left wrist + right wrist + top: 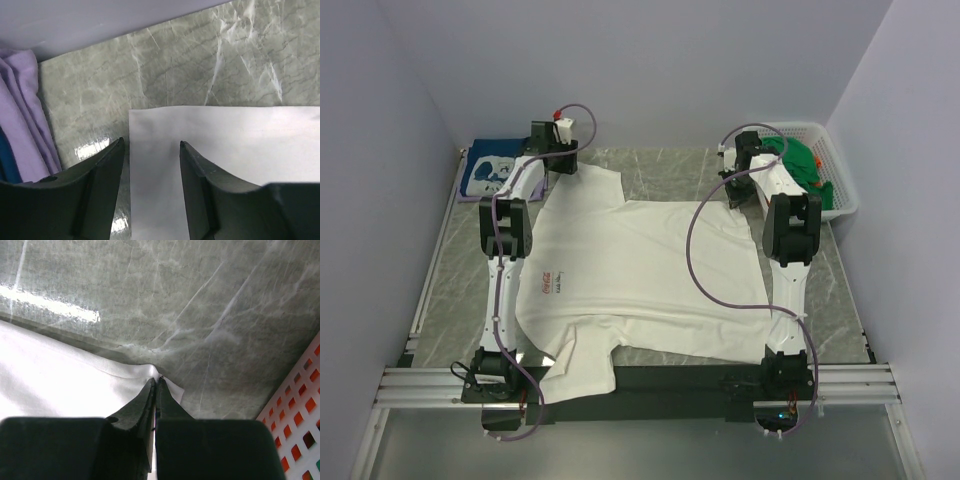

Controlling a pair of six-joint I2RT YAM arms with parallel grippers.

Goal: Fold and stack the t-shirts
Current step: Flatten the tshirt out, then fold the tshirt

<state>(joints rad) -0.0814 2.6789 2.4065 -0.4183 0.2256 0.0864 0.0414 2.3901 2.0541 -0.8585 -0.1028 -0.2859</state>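
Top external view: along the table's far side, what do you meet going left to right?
Navy t-shirt → left gripper → right gripper, shut on the white t-shirt → green t-shirts in the white basket.

Wht/blk arms, purple cables

Overhead; wrist close-ups, likely shared shirt

Robot lab: walled, rail-framed table
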